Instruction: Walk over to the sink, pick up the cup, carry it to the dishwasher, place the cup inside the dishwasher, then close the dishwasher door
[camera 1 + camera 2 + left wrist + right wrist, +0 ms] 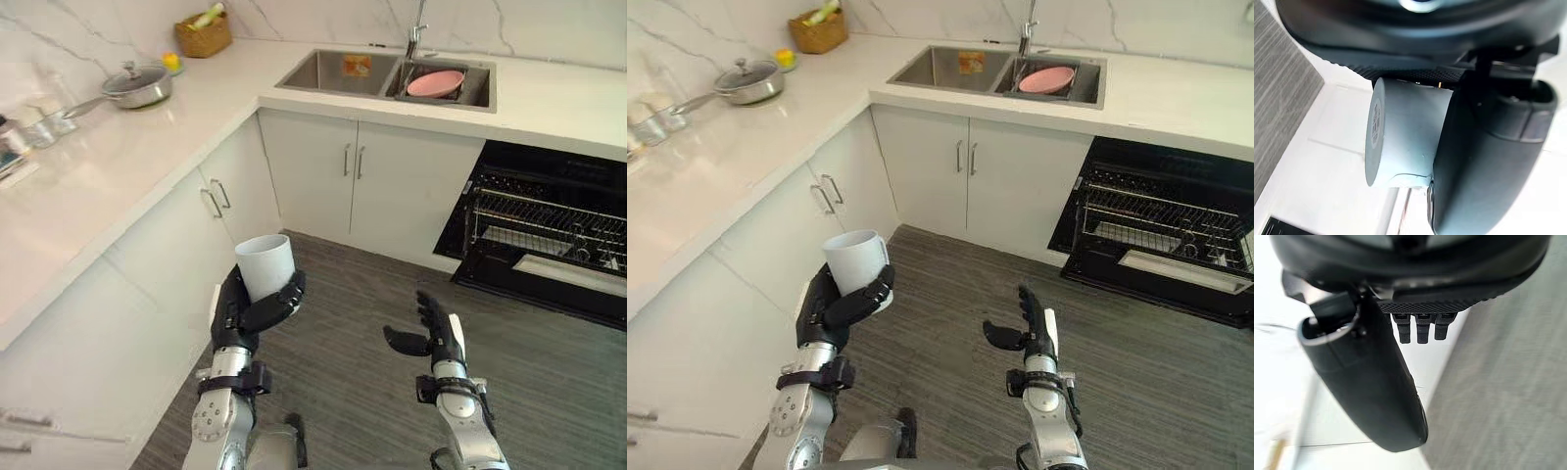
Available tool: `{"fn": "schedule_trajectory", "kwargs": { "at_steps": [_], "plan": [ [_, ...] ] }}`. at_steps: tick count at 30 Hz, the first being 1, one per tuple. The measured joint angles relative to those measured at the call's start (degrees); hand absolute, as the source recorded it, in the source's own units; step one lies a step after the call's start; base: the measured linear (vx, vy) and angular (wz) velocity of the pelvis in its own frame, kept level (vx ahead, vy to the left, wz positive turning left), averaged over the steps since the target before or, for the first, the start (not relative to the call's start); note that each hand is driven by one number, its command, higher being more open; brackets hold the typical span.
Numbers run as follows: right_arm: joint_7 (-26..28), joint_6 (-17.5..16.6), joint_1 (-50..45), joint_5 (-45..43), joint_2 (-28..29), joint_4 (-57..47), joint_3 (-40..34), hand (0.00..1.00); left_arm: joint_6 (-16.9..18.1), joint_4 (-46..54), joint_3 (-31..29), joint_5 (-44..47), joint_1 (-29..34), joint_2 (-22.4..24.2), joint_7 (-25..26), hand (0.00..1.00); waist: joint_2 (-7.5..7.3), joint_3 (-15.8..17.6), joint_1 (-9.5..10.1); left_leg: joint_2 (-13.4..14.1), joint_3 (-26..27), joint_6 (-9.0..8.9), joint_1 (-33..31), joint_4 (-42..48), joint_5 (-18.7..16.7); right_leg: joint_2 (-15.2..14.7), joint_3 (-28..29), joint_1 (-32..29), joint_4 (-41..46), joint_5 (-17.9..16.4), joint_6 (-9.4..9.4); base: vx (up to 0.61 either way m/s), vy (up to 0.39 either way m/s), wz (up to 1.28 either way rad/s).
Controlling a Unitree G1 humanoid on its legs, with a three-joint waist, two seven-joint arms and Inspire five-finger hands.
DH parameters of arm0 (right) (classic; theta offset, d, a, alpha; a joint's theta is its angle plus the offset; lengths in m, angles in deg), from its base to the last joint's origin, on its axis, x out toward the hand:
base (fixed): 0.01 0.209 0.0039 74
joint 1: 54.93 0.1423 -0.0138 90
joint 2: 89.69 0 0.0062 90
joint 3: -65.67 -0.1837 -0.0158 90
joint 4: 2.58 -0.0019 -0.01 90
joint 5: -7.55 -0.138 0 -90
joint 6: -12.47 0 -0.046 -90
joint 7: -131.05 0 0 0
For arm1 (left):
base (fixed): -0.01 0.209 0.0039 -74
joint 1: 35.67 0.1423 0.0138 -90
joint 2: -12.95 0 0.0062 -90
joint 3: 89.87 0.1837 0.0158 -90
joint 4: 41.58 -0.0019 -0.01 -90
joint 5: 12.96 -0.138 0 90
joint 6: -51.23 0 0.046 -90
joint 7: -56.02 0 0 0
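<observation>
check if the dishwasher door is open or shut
Open: the black dishwasher door is folded down, and the metal wire racks inside are exposed.

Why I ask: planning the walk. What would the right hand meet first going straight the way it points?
Likely the cabinet door under the sink, just left of the open dishwasher; the open right hand points there over floor. Depth is unclear.

Cup [265, 266] base hidden in left robot hand [233, 323]; dishwasher [558, 168] cut off at rt edge.
</observation>
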Motion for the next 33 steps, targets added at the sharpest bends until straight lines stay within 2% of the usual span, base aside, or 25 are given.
{"fn": "schedule_trajectory", "kwargs": {
  "at_steps": [2, 3, 4, 5, 6, 7, 9, 11, 12, 13, 14, 15, 18, 19, 20, 21, 22, 23, 24, 25, 26, 29, 30, 32, 33],
  "plan": [
    [0.02, 0.01, 0.54, 0.05, 0.63, 0.01, -0.15, 0.90, -0.03, -0.01, 0.46, -0.02, -0.07, -1.02, 0.56, 0.30, -0.66, 0.39, -0.04, -0.86, 1.43, 0.67, 1.88, 1.04, -3.18, -1.27, -0.06, -2.69, 8.77, -1.42, 2.98, 0.43, 0.233, -0.27],
    [0.17, 0.01, 1.07, 0.08, 1.21, 0.00, -0.07, 0.90, -0.09, -0.01, 1.03, -0.02, -0.05, -2.05, 0.59, 0.30, -1.36, 0.67, -0.08, -1.64, 2.60, 1.23, 4.47, 0.33, -4.57, -2.55, -0.19, -6.08, 18.50, -1.10, 8.04, 0.34, 0.175, -0.24],
    [0.19, 0.00, 1.22, 0.08, 1.55, 0.00, -0.05, 0.90, -0.11, -0.01, 1.45, -0.02, -0.05, -2.55, 0.59, 0.30, -1.55, 0.60, -0.19, -1.88, 2.88, 1.59, 5.70, -0.22, -5.18, -3.07, -0.20, -8.02, 23.27, -0.10, 10.13, 0.33, 0.129, -0.23],
    [0.19, -0.01, 1.45, 0.11, 2.15, -0.01, 0.03, 0.90, -0.11, 0.01, 2.23, -0.06, -0.06, -3.82, 0.60, 0.30, -1.74, 0.54, -0.61, -2.10, 3.31, 2.02, 8.45, -1.38, -6.16, -4.14, -0.90, -10.76, 30.43, -0.13, 10.00, 0.31, 0.088, -0.17],
    [0.19, -0.01, 1.85, 0.14, 2.84, -0.05, 0.08, 0.90, -0.11, 0.13, 2.72, -0.07, -0.03, -4.21, 0.86, 0.30, -1.73, 0.54, -0.98, -1.98, 3.62, 1.79, 11.32, -2.88, -6.99, -4.73, -2.45, -13.51, 35.06, -1.10, 7.70, 0.31, 0.065, -0.18],
    [0.18, -0.01, 1.97, 0.15, 3.22, -0.18, 0.15, 0.90, -0.11, 0.20, 3.01, -0.07, -0.05, -4.17, 1.08, 0.30, -1.72, 0.54, -1.09, -1.67, 3.89, 1.59, 12.69, -3.57, -7.40, -4.85, -3.55, -14.85, 36.29, -1.65, 6.60, 0.30, 0.016, -0.30],
    [0.18, -0.01, 2.00, 0.20, 4.26, -2.64, 0.64, 0.90, -0.09, 1.24, 4.16, -0.04, -0.02, -4.17, 1.41, 0.30, -1.76, 0.47, -1.15, 0.12, 5.57, 0.19, 16.62, -5.58, -8.97, -4.91, -8.45, -20.67, 34.28, -3.37, 3.23, 0.28, -0.043, -0.40],
    [0.12, -0.04, 2.11, 0.19, 4.26, -5.00, 0.97, 0.90, -0.06, 1.85, 4.90, -0.03, -0.36, -4.18, 1.39, 0.30, -1.88, 0.39, -1.65, 1.16, 6.37, -1.00, 18.59, -6.97, -9.74, -5.18, -12.83, -24.03, 27.16, -2.66, 0.65, 0.38, -0.136, -0.26],
    [0.09, -0.09, 2.42, 0.18, 4.28, -6.18, 1.19, 0.90, -0.02, 1.86, 5.05, -0.03, -0.69, -4.20, 1.35, 0.30, -2.43, 0.04, -2.58, 1.40, 6.49, -2.18, 19.92, -7.73, -10.41, -4.79, -15.51, -25.06, 17.70, 0.96, -1.81, 0.42, -0.174, -0.09],
    [0.06, -0.09, 2.41, 0.18, 4.33, -6.47, 1.26, 0.90, -0.02, 1.87, 5.04, -0.04, -0.76, -4.26, 1.36, 0.30, -2.78, -0.15, -2.71, 1.16, 6.34, -2.83, 20.20, -7.74, -10.77, -4.71, -15.81, -24.95, 15.12, 2.67, -2.12, 0.42, -0.184, 0.10],
    [-0.19, -0.11, 1.97, 0.17, 4.31, -7.78, 1.30, 0.90, 0.04, 1.48, 5.11, -0.05, -1.31, -4.37, 1.35, 0.30, -3.79, -0.39, -3.35, 0.62, 5.63, -5.06, 21.35, -7.42, -12.66, -4.56, -14.87, -23.91, 10.30, 12.81, -4.41, 0.43, -0.164, 0.06],
    [-0.72, -0.07, 1.59, 0.17, 3.31, -8.80, 1.08, 0.90, -0.11, -0.40, 5.68, -0.09, -1.96, -2.79, 1.38, 0.30, -1.10, -0.37, -3.15, 3.12, 5.05, -5.50, 22.59, -6.76, -13.59, -2.44, -15.92, -22.38, 11.35, 10.87, -5.29, 0.43, -0.157, 0.00],
    [-2.02, -0.06, -1.21, 0.15, 3.19, -16.22, 0.66, 0.90, -0.11, -0.33, 7.14, -0.12, -2.83, -1.43, 1.35, 0.30, 0.07, -0.38, -3.46, 6.28, 3.55, -6.40, 22.74, -2.44, -13.06, -0.10, -17.60, -20.22, 12.14, 7.36, -6.75, 0.41, -0.186, 0.00],
    [-2.27, -0.07, -2.29, 0.15, 3.44, -19.18, 0.28, 0.90, -0.12, -0.33, 7.74, -0.12, -3.07, -1.05, 1.29, 0.30, 0.18, -0.31, -3.81, 8.13, 2.86, -8.13, 21.62, 3.68, -11.91, 1.06, -18.20, -17.45, 11.08, 6.56, -7.22, 0.29, -0.156, 0.08],
    [-2.51, -0.09, -2.87, 0.12, 3.66, -20.86, 0.17, 0.90, -0.12, -0.32, 8.02, -0.12, -3.07, -0.88, 1.26, 0.30, 0.27, -0.26, -3.92, 9.23, 2.67, -8.39, 20.59, 8.26, -10.64, 1.69, -18.27, -15.49, 10.00, 6.24, -7.35, 0.27, -0.125, -0.01],
    [-3.22, -0.37, -4.20, 0.06, 4.19, -24.47, 0.26, 0.90, -0.11, -0.11, 8.36, -0.11, -2.94, -0.91, 0.90, 0.30, 0.32, -0.18, -3.74, 11.19, 2.56, -8.16, 17.97, 17.48, -8.86, 2.55, -17.95, -11.85, 7.61, 5.94, -7.59, 0.25, -0.077, -0.14],
    [-3.63, -1.30, -5.00, 0.07, 4.18, -27.57, 0.26, 0.90, -0.05, 0.44, 8.46, -0.11, -2.59, -0.70, 0.47, 0.30, 0.41, -0.23, -3.39, 12.33, 2.72, -7.33, 15.27, 23.40, -9.59, 3.07, -17.37, -9.14, 5.62, 5.72, -7.62, 0.29, -0.082, -0.19],
    [-3.79, -1.76, -5.36, 0.07, 4.17, -29.07, 0.25, 0.90, -0.05, 0.83, 8.58, -0.10, -2.42, -0.58, 0.36, 0.30, 0.49, -0.28, -3.29, 12.61, 2.87, -6.79, 13.67, 24.95, -10.08, 3.28, -17.04, -8.12, 4.88, 5.41, -7.55, 0.24, -0.022, -0.28],
    [-4.07, -2.82, -5.66, 0.07, 4.17, -31.30, 0.26, 0.90, -0.02, 1.96, 8.67, -0.09, -1.82, -0.33, 0.24, 0.30, 0.51, -0.34, -2.79, 12.76, 2.89, -5.20, 10.72, 25.32, -11.39, 3.77, -15.97, -7.19, 4.02, 4.53, -8.15, 0.17, 0.031, -0.40],
    [-4.28, -3.67, -5.40, 0.06, 4.16, -31.87, 0.27, 0.90, 0.24, 2.33, 8.59, -0.10, -1.45, -0.29, 0.26, 0.30, 0.99, -0.88, -2.12, 12.02, 2.38, -4.06, 8.26, 22.56, -12.47, 3.98, -14.66, -6.79, 3.63, 4.27, -7.99, 0.16, 0.053, -0.50],
    [-4.23, -3.69, -5.23, 0.03, 4.13, -31.85, 0.33, 0.90, 0.29, 2.33, 8.48, -0.10, -1.24, -0.25, 0.29, 0.30, 0.88, -1.01, -1.72, 11.24, 1.68, -3.82, 7.26, 20.38, -12.98, 3.98, -13.73, -6.64, 3.53, 4.13, -7.78, 0.16, 0.092, -0.65],
    [-4.18, -3.63, -4.57, -0.04, 4.04, -30.13, 1.15, 0.90, 0.30, 2.31, 7.99, -0.10, -0.02, -0.55, 0.48, 0.30, 0.86, -1.08, -0.67, 6.18, -6.41, -4.26, 3.60, 6.79, -12.68, 3.62, -9.32, -5.65, 2.80, 3.52, -6.65, 0.20, 0.183, -0.74],
    [-4.20, -3.64, -4.39, -0.18, 4.06, -29.23, 1.67, 0.90, 0.28, 2.22, 8.00, -0.11, 0.51, -0.83, 0.57, 0.30, 0.82, -1.11, -0.62, 4.04, -9.76, -5.04, 2.77, 2.63, -8.94, 3.00, -7.33, -5.58, 3.15, 2.97, -5.18, 0.19, 0.212, -0.69],
    [-4.19, -3.54, -4.34, -0.55, 4.18, -28.33, 2.55, 0.90, 0.23, 2.15, 8.16, -0.12, 1.36, -1.28, 0.62, 0.30, 0.74, -1.60, -0.16, 2.34, -8.90, -5.37, 5.32, 0.00, -2.16, 2.19, -3.67, -5.47, 3.98, 2.03, -2.37, 0.31, 0.317, -0.79],
    [-4.17, -3.41, -4.41, -0.57, 4.98, -28.76, 2.87, 0.90, 0.21, 2.22, 8.12, -0.12, 1.14, -1.38, 1.05, 0.30, 0.12, -1.83, -1.04, 1.71, -8.09, -4.32, 5.02, 1.27, -3.28, 1.09, -3.02, -5.18, 3.44, 2.24, -1.43, 0.30, 0.287, -0.57]
  ]
}}
